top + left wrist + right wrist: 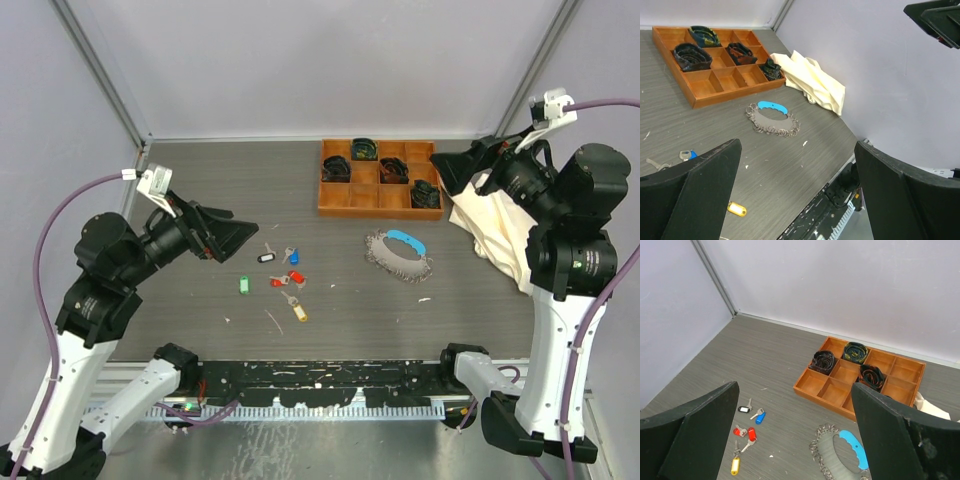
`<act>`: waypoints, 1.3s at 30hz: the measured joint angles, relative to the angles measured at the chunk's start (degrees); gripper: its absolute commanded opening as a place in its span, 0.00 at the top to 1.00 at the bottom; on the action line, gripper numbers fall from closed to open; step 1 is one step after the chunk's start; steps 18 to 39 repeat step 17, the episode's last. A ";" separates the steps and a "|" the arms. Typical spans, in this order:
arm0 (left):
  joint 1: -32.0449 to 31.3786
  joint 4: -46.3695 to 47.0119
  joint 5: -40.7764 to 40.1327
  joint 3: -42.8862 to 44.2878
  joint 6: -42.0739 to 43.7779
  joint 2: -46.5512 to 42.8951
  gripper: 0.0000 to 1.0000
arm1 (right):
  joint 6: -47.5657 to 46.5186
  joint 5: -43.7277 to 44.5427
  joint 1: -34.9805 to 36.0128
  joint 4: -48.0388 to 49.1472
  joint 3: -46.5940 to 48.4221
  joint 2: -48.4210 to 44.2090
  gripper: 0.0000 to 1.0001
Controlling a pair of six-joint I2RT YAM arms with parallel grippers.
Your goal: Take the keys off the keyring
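Note:
The keyring [397,256], a loop of small silvery rings with a light-blue plastic segment, lies flat on the table right of centre; it also shows in the left wrist view [772,119] and the right wrist view [840,456]. Several loose keys lie apart from it at centre left: black tag [266,257], blue tag [293,256], red tags [286,280], green tag [243,285], yellow tag [299,312]. My left gripper [232,238] is open and empty, raised above the table left of the keys. My right gripper [462,165] is open and empty, raised at the back right.
An orange wooden tray [379,178] with dark rolled items in some compartments stands at the back, just behind the keyring. A cream cloth [497,236] lies crumpled at the right edge. Small white specks dot the table.

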 measured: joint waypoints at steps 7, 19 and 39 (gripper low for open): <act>0.00 -0.20 0.00 1.11 1.75 0.48 0.02 | -0.37 -0.22 -0.22 -0.11 0.24 0.00 0.00; 0.00 -0.39 -0.04 3.89 3.34 1.01 0.02 | -0.61 0.02 -0.31 -0.22 1.20 0.00 0.00; 0.00 -0.39 -0.04 3.89 3.34 1.01 0.02 | -0.61 0.02 -0.31 -0.22 1.20 0.00 0.00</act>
